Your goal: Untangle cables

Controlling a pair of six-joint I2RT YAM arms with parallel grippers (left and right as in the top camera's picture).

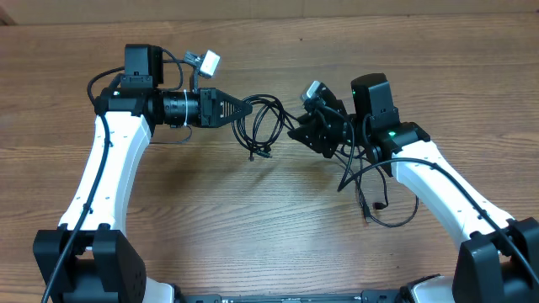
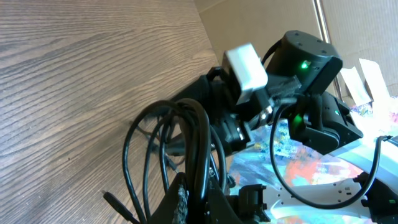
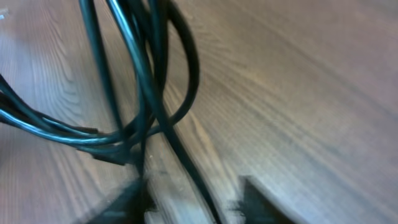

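Overhead, the cables (image 1: 265,126) sit bunched between my hands, their long axis running straight from my left gripper (image 1: 246,108) (clamped on the loops) to my right gripper (image 1: 296,135), just beside them, fingers apart around one strand.

Robotics lab bench for manipulation trials

Two white-and-black robot arms, the left arm (image 1: 109,181) and the right arm (image 1: 446,189), rise from mounts at the near edge of a wood-grain worktop (image 1: 253,236). Each trails its own wiring and carries a small wrist camera (image 1: 205,61), and a green status light (image 2: 304,65) glows on the right arm. Thin black cables (image 1: 263,126) hang between them at mid-worktop. In the left wrist view, plain brown cardboard (image 2: 367,25) stands beyond the worktop's edge, and bright printed sheets (image 2: 298,155) show past the right arm.
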